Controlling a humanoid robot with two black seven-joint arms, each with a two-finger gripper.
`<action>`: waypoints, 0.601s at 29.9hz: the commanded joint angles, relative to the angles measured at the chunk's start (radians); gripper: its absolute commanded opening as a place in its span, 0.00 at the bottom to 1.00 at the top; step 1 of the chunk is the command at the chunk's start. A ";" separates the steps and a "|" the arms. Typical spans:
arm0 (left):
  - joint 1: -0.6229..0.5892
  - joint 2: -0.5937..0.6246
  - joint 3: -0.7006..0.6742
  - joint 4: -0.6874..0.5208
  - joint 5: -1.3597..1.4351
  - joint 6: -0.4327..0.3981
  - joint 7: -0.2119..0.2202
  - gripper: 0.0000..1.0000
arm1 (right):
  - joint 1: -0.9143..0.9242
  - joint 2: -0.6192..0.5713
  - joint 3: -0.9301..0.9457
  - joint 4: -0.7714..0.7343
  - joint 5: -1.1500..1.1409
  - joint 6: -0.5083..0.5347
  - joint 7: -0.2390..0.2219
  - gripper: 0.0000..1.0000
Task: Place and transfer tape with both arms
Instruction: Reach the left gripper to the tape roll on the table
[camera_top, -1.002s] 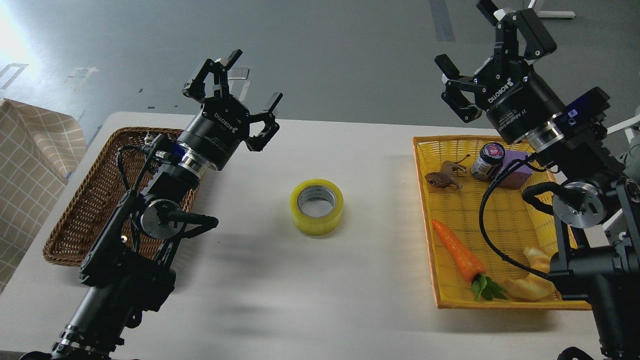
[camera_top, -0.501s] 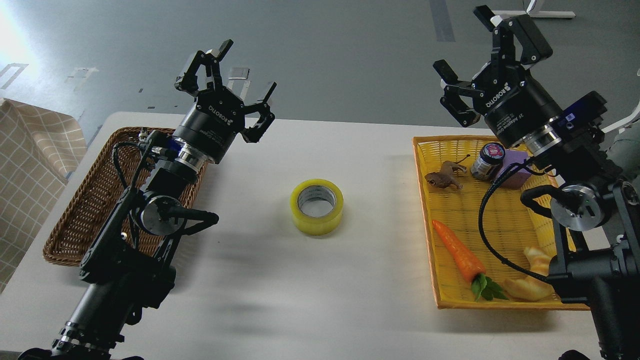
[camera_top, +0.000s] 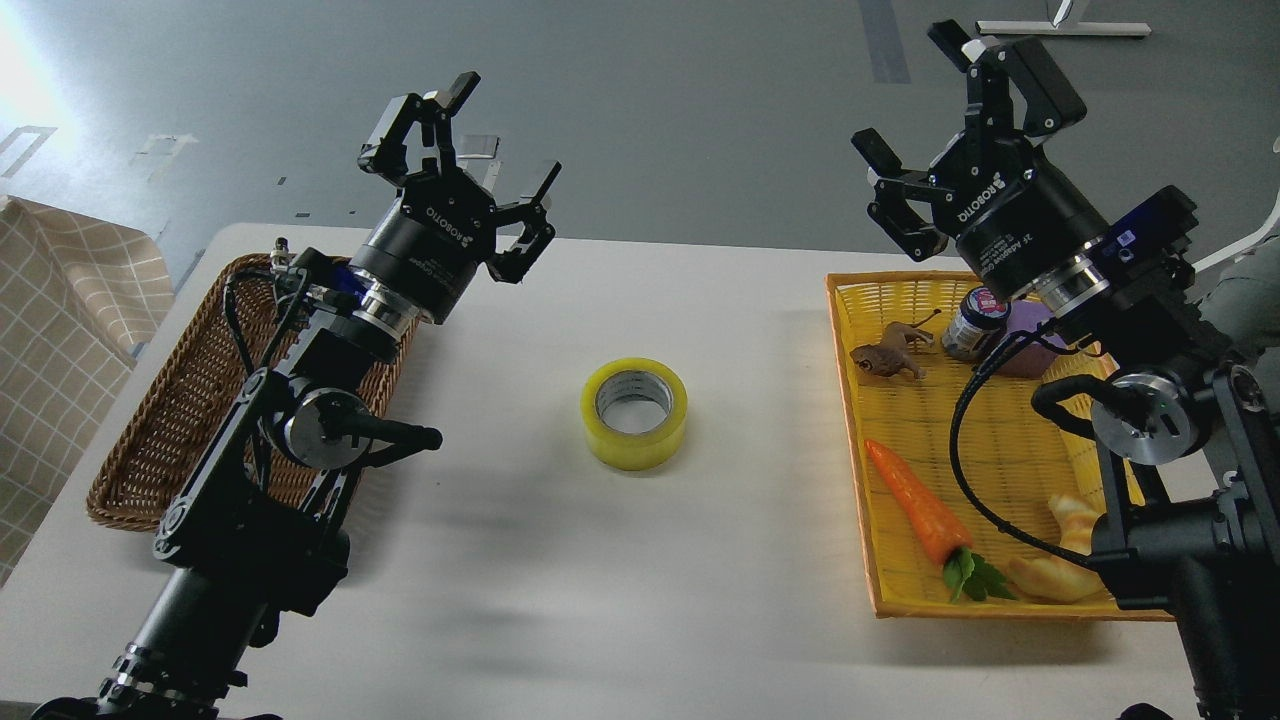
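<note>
The tape (camera_top: 634, 413), a yellow translucent roll with a white printed core, lies flat on the white table (camera_top: 620, 560) near its middle. My left gripper (camera_top: 475, 150) is open and empty, raised above the table's far left, well up and left of the tape. My right gripper (camera_top: 915, 100) is open and empty, raised above the far end of the yellow basket, well up and right of the tape. Neither gripper touches the tape.
A brown wicker basket (camera_top: 190, 400) sits at the left under my left arm. A yellow basket (camera_top: 860, 440) at the right holds a carrot (camera_top: 915, 505), a small dark jar (camera_top: 975, 322), a brown toy animal (camera_top: 885, 355), a purple block and a croissant (camera_top: 1060, 570).
My left gripper has risen and shifted slightly left, then right. My right gripper has moved a little left and down. The tape has not moved.
</note>
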 joint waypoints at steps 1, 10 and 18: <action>-0.002 -0.005 0.024 -0.061 0.258 0.076 0.005 0.98 | 0.000 -0.004 0.000 -0.002 0.000 0.000 0.000 1.00; -0.034 -0.005 0.125 -0.055 0.823 0.215 0.005 0.98 | -0.028 -0.005 0.000 -0.003 0.000 0.000 0.000 1.00; -0.017 0.001 0.268 0.005 1.294 0.300 0.008 0.98 | -0.035 -0.005 0.000 -0.002 0.000 0.000 0.000 1.00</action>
